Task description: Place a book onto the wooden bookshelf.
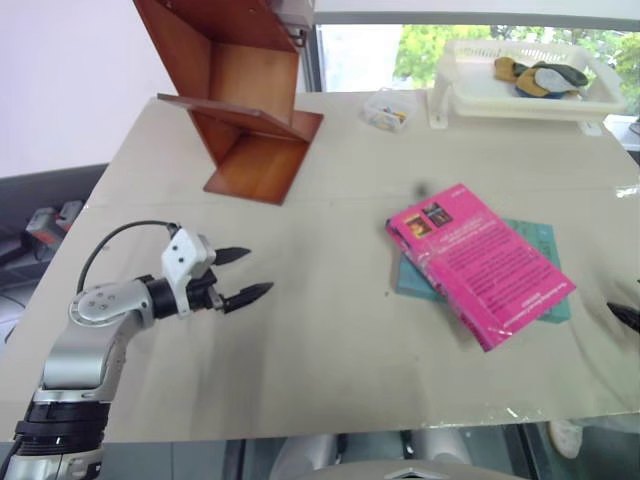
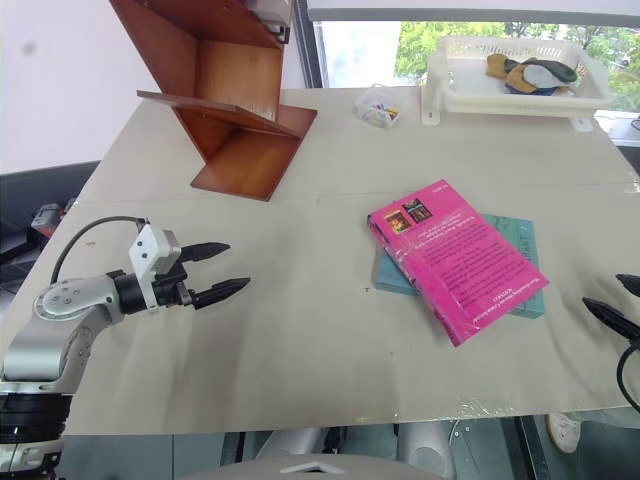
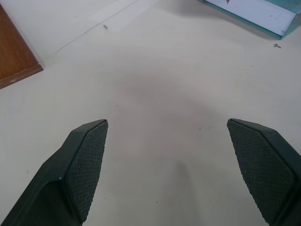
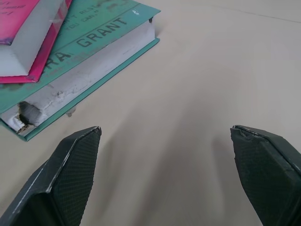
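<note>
- Both of my end effectors hover over the tabletop (image 1: 330, 330) holding nothing: my left end effector (image 1: 246, 276) sits at about 8 o'clock with its fingers spread wide, and my right end effector (image 2: 622, 302) at 3 o'clock is spread wide too.
- Between them, at 2 o'clock of centre, the pink book (image 1: 478, 260) lies flat and askew on top of a teal-green book (image 1: 545, 245).
- Far off at 11 o'clock the wooden bookshelf (image 1: 245, 110) stands tilted on the tabletop.
- At 1 o'clock a white basket (image 1: 520, 95) rests at the far edge.
</note>
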Available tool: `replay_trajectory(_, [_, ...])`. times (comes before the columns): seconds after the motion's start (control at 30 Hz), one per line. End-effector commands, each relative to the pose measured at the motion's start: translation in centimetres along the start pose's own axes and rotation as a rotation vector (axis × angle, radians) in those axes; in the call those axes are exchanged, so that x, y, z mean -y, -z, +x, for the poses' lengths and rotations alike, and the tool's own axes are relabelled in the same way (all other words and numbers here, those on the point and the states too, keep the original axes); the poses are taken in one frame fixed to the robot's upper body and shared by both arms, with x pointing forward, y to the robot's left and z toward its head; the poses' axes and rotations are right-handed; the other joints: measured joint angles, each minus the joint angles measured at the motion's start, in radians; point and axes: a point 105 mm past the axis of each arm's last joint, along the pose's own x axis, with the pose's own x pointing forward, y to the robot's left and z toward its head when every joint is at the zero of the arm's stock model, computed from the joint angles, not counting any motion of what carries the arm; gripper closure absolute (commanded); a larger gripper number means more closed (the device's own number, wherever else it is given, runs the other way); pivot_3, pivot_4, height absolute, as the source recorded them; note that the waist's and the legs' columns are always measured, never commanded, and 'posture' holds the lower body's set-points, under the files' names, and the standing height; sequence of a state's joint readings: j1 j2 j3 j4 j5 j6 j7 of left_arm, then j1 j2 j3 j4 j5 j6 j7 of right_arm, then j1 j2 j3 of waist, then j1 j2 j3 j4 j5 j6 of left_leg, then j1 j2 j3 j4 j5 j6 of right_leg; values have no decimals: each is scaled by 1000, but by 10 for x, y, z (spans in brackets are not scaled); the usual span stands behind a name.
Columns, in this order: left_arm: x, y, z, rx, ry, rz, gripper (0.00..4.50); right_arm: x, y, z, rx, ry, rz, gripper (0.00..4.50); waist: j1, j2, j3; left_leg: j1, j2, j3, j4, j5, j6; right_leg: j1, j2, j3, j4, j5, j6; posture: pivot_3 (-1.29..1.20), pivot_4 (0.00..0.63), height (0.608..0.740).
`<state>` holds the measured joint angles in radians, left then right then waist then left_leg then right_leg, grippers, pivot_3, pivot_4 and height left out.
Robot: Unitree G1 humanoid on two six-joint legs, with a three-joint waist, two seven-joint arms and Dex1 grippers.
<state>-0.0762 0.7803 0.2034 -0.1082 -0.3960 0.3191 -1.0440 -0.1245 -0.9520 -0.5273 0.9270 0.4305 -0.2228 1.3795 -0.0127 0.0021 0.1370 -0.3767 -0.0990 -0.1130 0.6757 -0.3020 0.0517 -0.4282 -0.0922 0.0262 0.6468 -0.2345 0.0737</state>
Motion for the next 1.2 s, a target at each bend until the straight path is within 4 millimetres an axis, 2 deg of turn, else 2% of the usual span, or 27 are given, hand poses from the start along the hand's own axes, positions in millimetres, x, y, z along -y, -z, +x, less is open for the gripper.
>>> replay_trajectory(0.03, [1, -16, -4, 48, 32, 67, 128, 6, -11, -2, 28, 50, -56, 0, 0, 0, 0, 0, 0, 0, 0, 0, 0, 0, 0, 0, 0, 0, 0, 0, 150, 740])
replay_trajectory(0.1, [18, -34, -19, 136, 191, 38, 128, 8, -6, 2, 14, 94, -68, 0, 0, 0, 0, 0, 0, 0, 0, 0, 0, 0, 0, 0, 0, 0, 0, 0, 150, 740])
replay_trajectory(0.17, [26, -48, -31, 190, 291, 31, 128, 7, -2, 7, 11, 123, -78, 0, -2, 0, 0, -1, 1, 0, 0, 0, 0, -1, 1, 0, 0, 0, 0, 0, 150, 740])
replay_trajectory(0.27, [21, -65, -43, 207, 344, -8, 128, 3, -2, 19, 67, 159, -53, 0, -2, 0, 0, 0, 1, 0, 0, 0, 0, 0, 1, 0, 0, 0, 0, 0, 150, 740])
replay_trajectory(0.37, [19, -72, -45, 195, 359, 19, 128, 0, -5, 30, 122, 205, -33, 0, -1, 2, 0, 2, 0, 0, 0, 0, 0, 1, 1, 0, 0, 0, 0, 0, 150, 740])
replay_trajectory(0.63, [14, -78, -45, 186, 356, 79, 128, -31, -6, 63, 188, 156, -15, 0, -2, 4, 0, 2, 1, 0, -1, 0, 0, 1, 3, 0, 0, 0, 0, 0, 150, 740])
replay_trajectory(0.8, [14, -76, -43, 179, 359, 82, 128, -64, -14, 87, 242, 19, 28, 0, -3, 4, 0, 2, 1, 0, -2, 0, 0, 1, 3, 0, 0, 0, 0, 0, 150, 740])
replay_trajectory(1.2, [16, -76, -42, 178, 359, 83, 128, -107, -30, 123, 281, -165, 38, 0, -4, 4, 0, 3, 1, 0, -2, 0, 0, 1, 4, 0, 0, 0, -1, 0, 150, 740])
